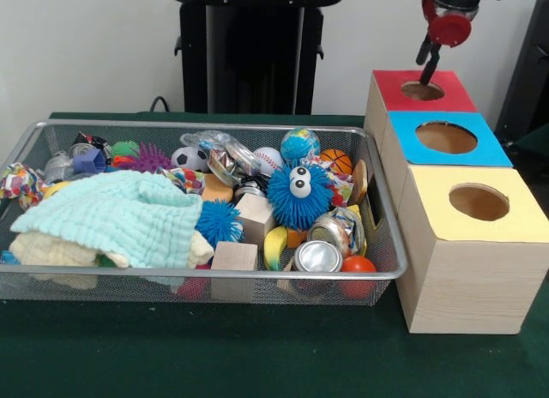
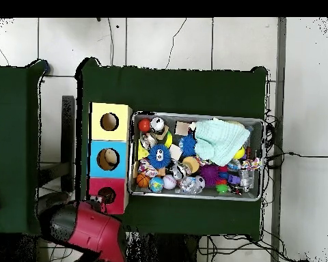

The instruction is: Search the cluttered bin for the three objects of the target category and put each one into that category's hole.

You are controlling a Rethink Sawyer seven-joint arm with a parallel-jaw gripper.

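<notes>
Hovering over the red box [image 1: 418, 91], the gripper [image 1: 426, 72] points its fingers down at that box's hole [image 1: 422, 91]; the tips are wide open with nothing between them, though they are small and dark against the opening. Which category is wanted cannot be read from the scene, so the likeliest candidates are judged here.

Down and to the side of the fingers, in the wire bin [image 1: 206, 274], lie several balls: a baseball [image 1: 268, 159], a soccer ball [image 1: 184, 158], a globe ball [image 1: 299, 144] and a basketball [image 1: 337, 160]. They look light and firm but smooth and round, so they could roll out of a pinch; closing across the widest part seems safest.

The metal cans [image 1: 318, 257], nearest the bin's front rim, look stiff and slick; gripping across the side wall should hold. The wooden blocks [image 1: 233, 256] offer flat faces. The blue spiky toy [image 1: 298, 195] and the cloth [image 1: 116, 216] are soft and would squash.
</notes>
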